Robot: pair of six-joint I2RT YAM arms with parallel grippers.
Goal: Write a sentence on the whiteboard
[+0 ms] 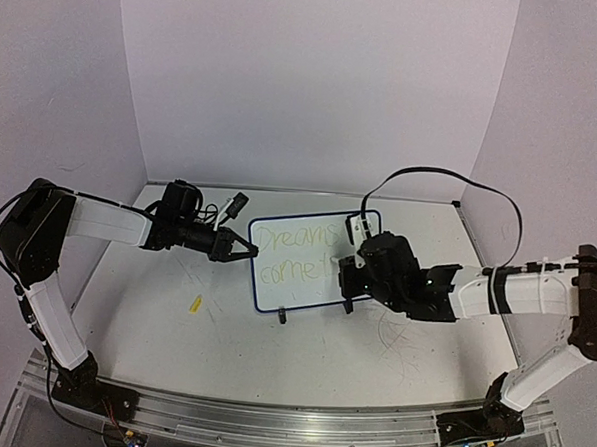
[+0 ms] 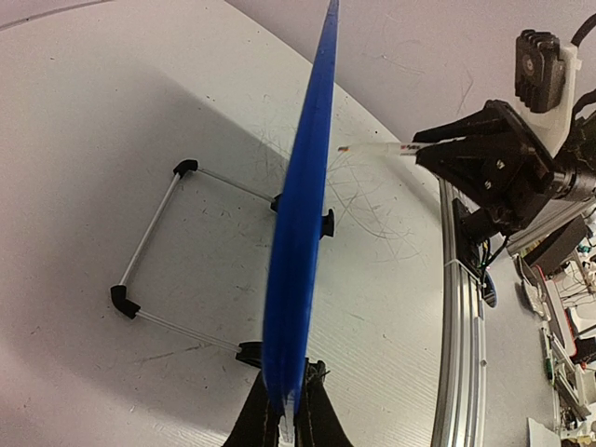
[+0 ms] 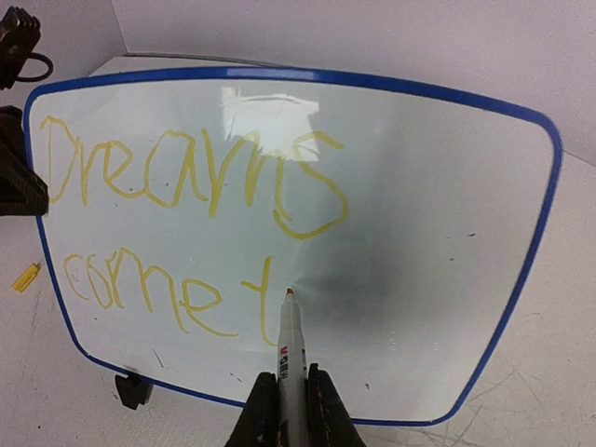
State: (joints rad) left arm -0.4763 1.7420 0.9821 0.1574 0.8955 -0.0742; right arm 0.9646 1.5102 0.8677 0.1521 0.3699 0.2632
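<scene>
Showing sentence (image 3: 196,223), marker (image 3: 291,346) on whiteboard (image 3: 447,233), right wrist

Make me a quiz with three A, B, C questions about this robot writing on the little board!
1. Where is the small yellow piece?
A) on the table, left of the whiteboard
B) on top of the whiteboard
C) stuck to the back wall

2. What colour is the writing?
A) red
B) black
C) yellow

3. What is the right gripper doing?
A) hanging open and empty
B) shut on a marker
C) lying flat on the table

Answers:
1 A, it lies on the tabletop off the board's left side.
2 C, the letters are yellow.
3 B, both fingers squeeze the marker, with its tip at the board.
</scene>
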